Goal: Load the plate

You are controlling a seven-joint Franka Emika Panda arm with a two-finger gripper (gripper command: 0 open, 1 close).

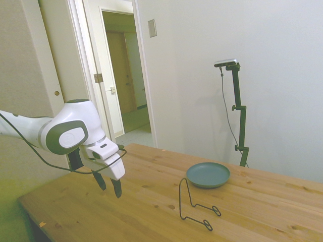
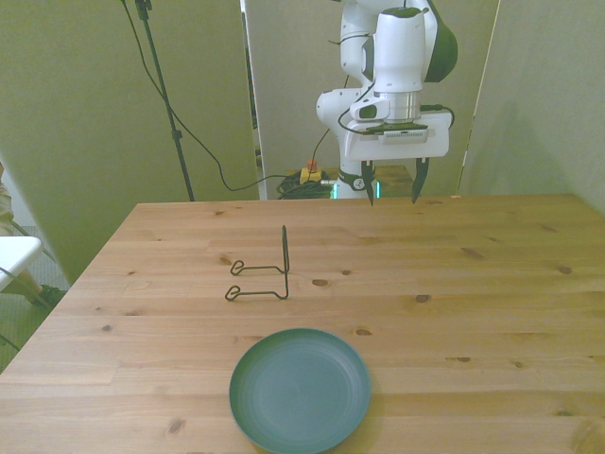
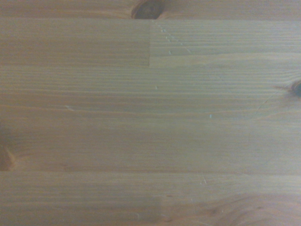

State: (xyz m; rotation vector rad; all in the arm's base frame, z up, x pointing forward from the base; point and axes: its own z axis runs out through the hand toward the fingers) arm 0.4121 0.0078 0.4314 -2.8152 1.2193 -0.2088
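The plate (image 2: 300, 389), a small round dusty blue-teal dish with a raised rim, lies flat on the wooden table (image 2: 492, 274). In the front view it sits at the table's near edge, slightly toward the front view's left of centre. In the side view the plate (image 1: 208, 175) appears on the far side of the table, near the edge by the wall.

A thin black wire stand (image 2: 261, 274) stands upright on the table, between the plate and the far edge, well apart from the plate. Its upright loop rises from two wire feet that end in small curls; the side view shows the wire stand (image 1: 196, 203) nearer the camera than the plate.

The gripper (image 2: 390, 185) hangs above the far edge of the table, fingers pointing down, spread wide and holding nothing. It is well apart from both plate and wire stand. The side view shows the gripper (image 1: 109, 186) clear of the surface.

The wrist view shows only bare wood planks with knots (image 3: 149, 9).
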